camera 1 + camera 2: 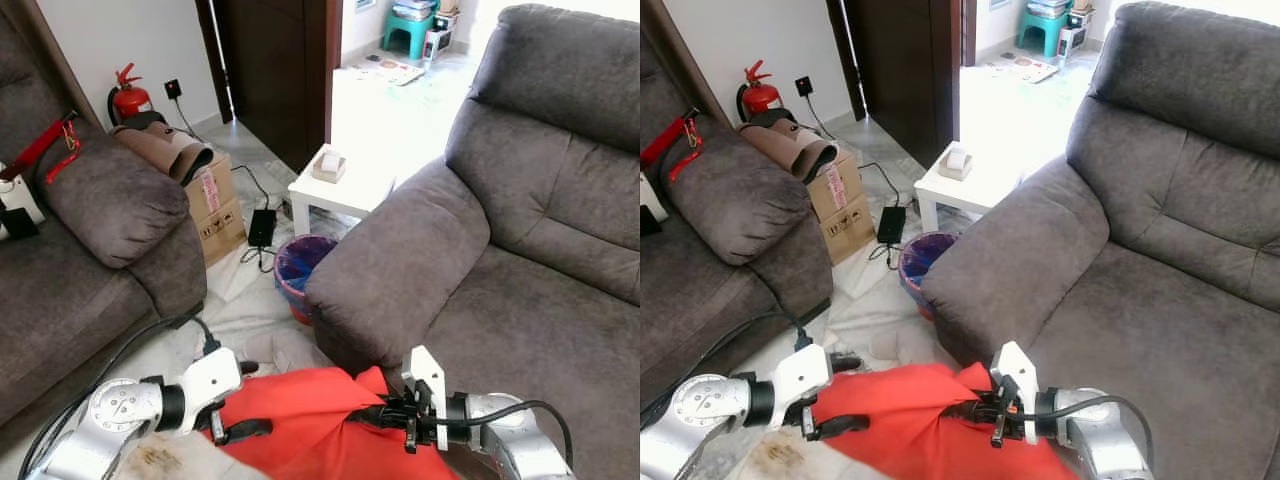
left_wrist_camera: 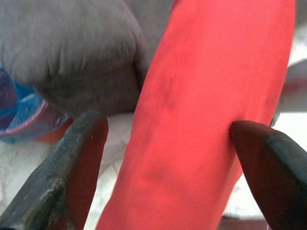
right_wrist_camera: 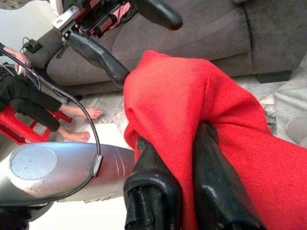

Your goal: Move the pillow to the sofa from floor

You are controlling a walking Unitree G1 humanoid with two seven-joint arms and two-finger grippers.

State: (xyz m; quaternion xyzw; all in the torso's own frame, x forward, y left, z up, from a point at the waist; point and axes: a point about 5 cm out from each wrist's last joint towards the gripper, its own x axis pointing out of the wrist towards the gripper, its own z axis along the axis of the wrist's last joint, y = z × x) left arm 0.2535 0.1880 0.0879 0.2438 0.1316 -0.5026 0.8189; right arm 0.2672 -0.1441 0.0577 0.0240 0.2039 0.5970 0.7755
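One gripper holds the red pillow (image 1: 300,420) between grey sofas (image 1: 540,300): right jaws clenched, left jaws straddling it.

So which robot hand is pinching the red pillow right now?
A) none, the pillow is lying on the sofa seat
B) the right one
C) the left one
B: the right gripper has its two black fingers shut on a fold of the red pillow, while the left gripper has its fingers spread on either side of it.
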